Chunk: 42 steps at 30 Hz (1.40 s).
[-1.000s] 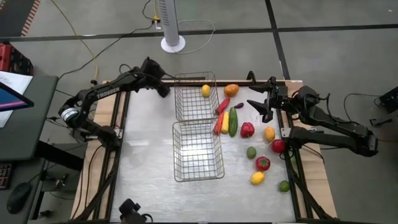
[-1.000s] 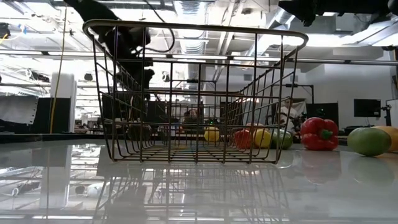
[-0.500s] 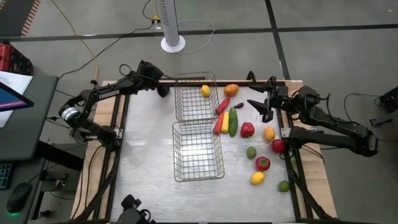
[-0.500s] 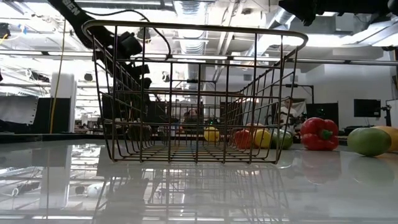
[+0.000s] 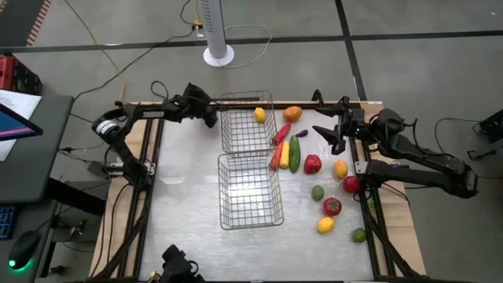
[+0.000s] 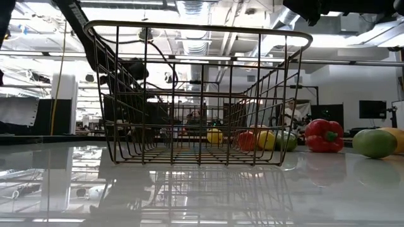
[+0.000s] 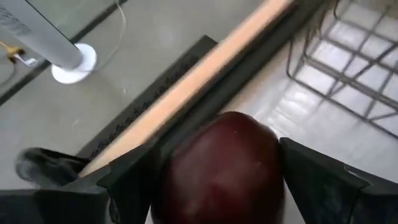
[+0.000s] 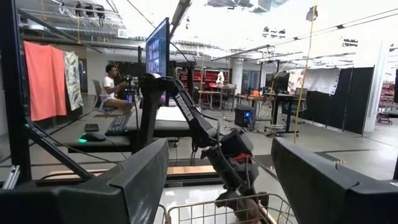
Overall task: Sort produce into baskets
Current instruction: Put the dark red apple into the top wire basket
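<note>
Two wire baskets are sitting end to end in the middle of our table: the far basket toward the back edge and the near basket in front of it, their short ends nearly touching. We are holding our left gripper just beside the far basket's outer back corner, and in the left wrist view its fingers are closing on a dark plum, which is filling the gap between them above the table's wooden edge. Our right gripper is waiting over the table's right back corner, with its fingers spread wide and gripping nothing.

Most of the produce is lying loose to the right of the baskets. A yellow lemon is sitting at the far basket's right wall; from above we cannot tell whether it is inside the mesh. An orange is resting just beside it, outside. A green cucumber is lying beside a long red pepper, with a round red pepper near them. Further forward, a lime, a tomato and another lemon are lying apart on the table top.
</note>
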Available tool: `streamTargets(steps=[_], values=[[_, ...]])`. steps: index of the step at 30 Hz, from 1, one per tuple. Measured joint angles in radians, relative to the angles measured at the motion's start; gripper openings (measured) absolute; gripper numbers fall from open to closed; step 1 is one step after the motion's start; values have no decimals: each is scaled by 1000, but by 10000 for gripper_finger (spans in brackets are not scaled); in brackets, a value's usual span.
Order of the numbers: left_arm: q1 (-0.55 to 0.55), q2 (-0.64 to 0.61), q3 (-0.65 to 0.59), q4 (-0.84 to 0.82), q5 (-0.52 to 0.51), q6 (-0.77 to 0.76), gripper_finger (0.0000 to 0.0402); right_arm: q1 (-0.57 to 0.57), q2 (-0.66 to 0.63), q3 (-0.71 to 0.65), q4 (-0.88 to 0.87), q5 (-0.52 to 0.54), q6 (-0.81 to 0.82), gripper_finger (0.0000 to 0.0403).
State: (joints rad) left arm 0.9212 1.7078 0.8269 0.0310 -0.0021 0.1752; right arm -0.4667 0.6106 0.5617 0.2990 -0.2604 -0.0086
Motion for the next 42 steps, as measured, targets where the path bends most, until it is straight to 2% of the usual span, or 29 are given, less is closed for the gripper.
streamTargets(steps=[8, 14, 20, 24, 29, 33, 37, 42], values=[[-10, -22, -4, -48, -14, 0, 298, 0, 0, 0, 0, 0, -3, 311], [-11, -86, -10, -156, -62, 29, 260, 0, 0, 0, 0, 0, -3, 311], [-17, -213, -10, -223, -84, 13, 250, 0, 0, 0, 2, 0, -3, 311], [-50, -351, -8, -211, -82, -12, 251, 0, 0, 0, 2, 1, -3, 311], [-120, -506, -7, -109, -77, -112, 252, 0, 0, 0, 3, 19, -3, 311], [-211, -567, -7, -17, -30, -170, 252, 0, 0, 0, 3, 22, 0, 311], [-321, -562, -6, 52, -28, -232, 252, 0, 0, 0, 6, 23, 0, 311], [-444, -484, -6, 106, -69, -251, 261, 0, 0, 0, 22, 23, 0, 311]])
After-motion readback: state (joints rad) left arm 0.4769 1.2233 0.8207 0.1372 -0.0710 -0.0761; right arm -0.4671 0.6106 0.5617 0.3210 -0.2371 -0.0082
